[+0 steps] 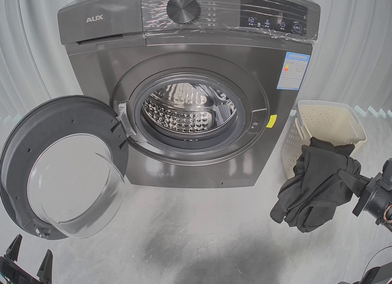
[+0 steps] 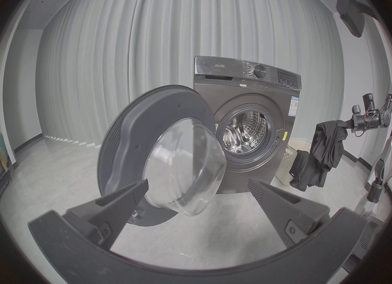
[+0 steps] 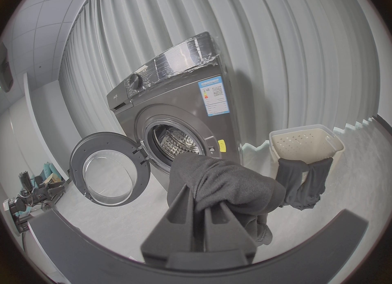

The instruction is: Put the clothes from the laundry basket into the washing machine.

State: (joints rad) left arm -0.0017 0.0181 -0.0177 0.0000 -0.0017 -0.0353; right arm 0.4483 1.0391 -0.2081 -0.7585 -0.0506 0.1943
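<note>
One dark garment (image 1: 316, 191) hanging from right fingers (image 3: 181, 215) pinching its bunched top, just before laundry basket (image 1: 326, 107) — washing machine drum (image 1: 190, 109) gaping leftward; left fingers (image 2: 122, 199) spread wide, hovering by door (image 1: 61, 166).

grey washer (image 1: 183, 93) – black clothes (image 1: 314, 187) – cream perforated basket (image 1: 330, 121).

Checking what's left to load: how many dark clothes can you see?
2: a dark garment held by the right pincer, another draped over the basket rim. More could be hidden inside.
</note>
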